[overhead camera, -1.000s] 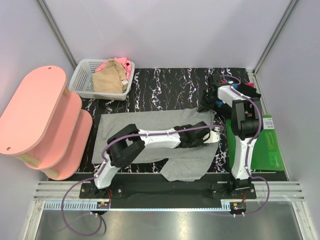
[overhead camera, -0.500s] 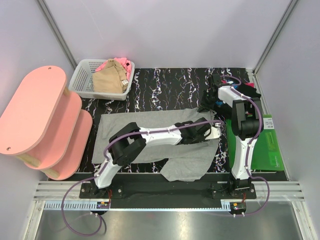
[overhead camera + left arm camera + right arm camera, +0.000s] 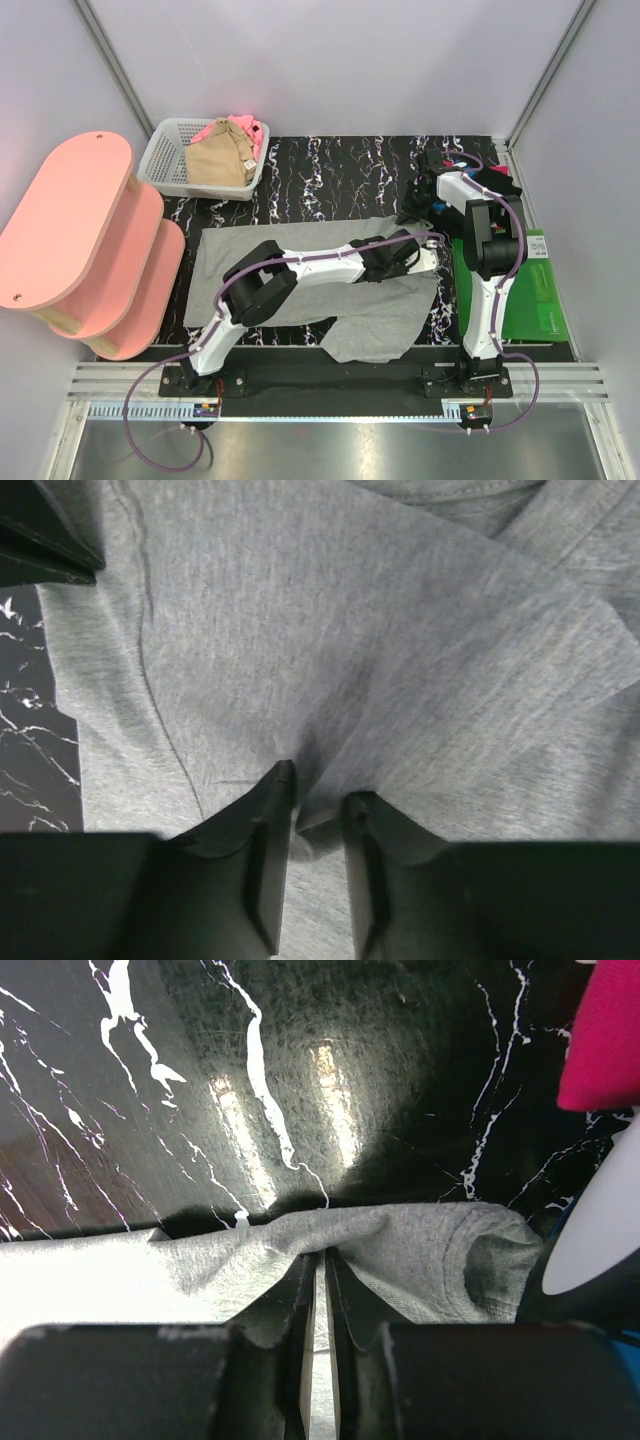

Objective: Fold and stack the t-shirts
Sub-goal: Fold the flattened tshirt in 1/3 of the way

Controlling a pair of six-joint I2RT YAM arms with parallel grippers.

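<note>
Grey cloth sits in both grips: your left gripper (image 3: pixel 318 798) is pinched on a small pucker mid-shirt, and your right gripper (image 3: pixel 322 1260) clamps the far edge. The grey tee (image 3: pixel 375 325) lies spread on the table (image 3: pixel 330 160). Such thin bites may slip on lifting, or the left may drag two layers. Count: two grippers, one grey tee, one tan tee (image 3: pixel 218 160) and one pink tee (image 3: pixel 215 128) in one basket (image 3: pixel 160 160).

A white plastic lattice basket (image 3: pixel 160 165) sits at the far left corner of a black tabletop veined with white marbling (image 3: pixel 340 175), near a pink three-tier shelf of oval boards (image 3: pixel 70 215) standing at the table's left side. A flat green board (image 3: pixel 545 300) lies along the table's right edge. Ribbed aluminium rails (image 3: pixel 110 380) run across the near edge.
</note>
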